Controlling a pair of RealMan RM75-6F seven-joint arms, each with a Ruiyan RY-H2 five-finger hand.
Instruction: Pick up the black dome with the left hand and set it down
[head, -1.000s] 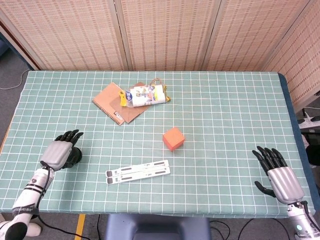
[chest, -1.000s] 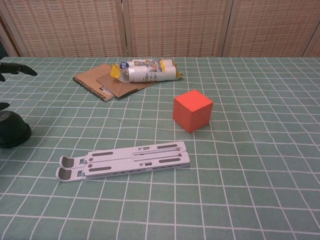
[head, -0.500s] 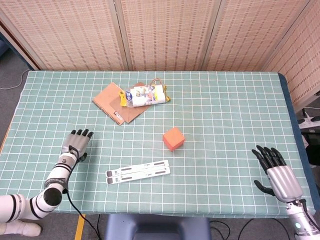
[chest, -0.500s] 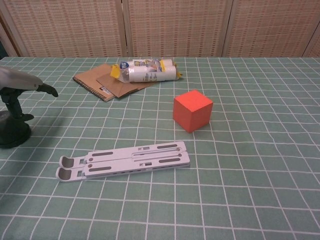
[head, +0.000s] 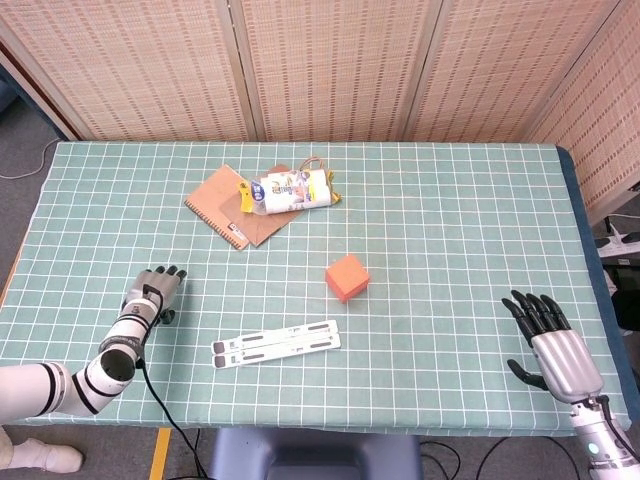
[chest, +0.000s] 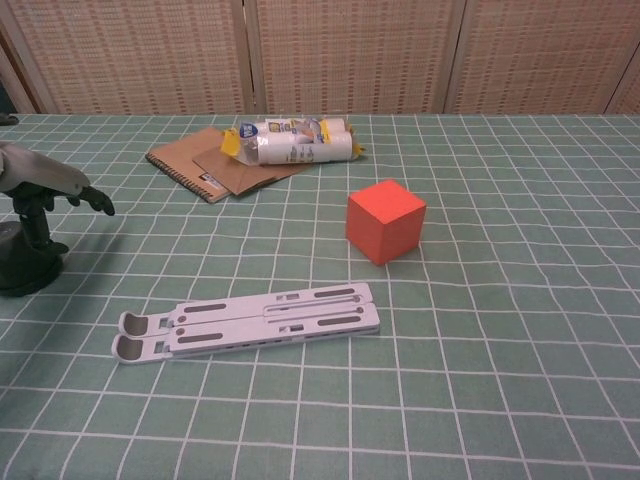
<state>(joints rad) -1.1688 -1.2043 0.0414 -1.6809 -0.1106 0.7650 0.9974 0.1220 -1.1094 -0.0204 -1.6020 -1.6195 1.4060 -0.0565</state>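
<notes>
**Left hand over the dome, grip unconfirmed**

The left hand (head: 152, 293) hangs low directly above the black dome (chest: 22, 262), fingers pointing away from the robot; in the chest view a finger or two reach down beside the dome's top. Whether they actually press on it I cannot tell, and it looks as though nothing is held yet. The dome sits on the table (head: 450, 200) right under that palm, almost wholly hidden from the head camera.

The risk, to my eye, is the smooth rounded shape: fingers closing from above could slide off the curve and squirt the dome sideways, or lift it only by a weak pinch that lets go.

Just to the right of the hand lies the white folding stand (head: 277, 342); a skidding dome could knock into it. Further right stands the orange cube (head: 347, 277), and beyond the hand the notebook (head: 222, 205) with a plastic-wrapped roll (head: 291, 190), well apart.

The right hand (head: 553, 340) rests far off, fingers spread, empty.
</notes>
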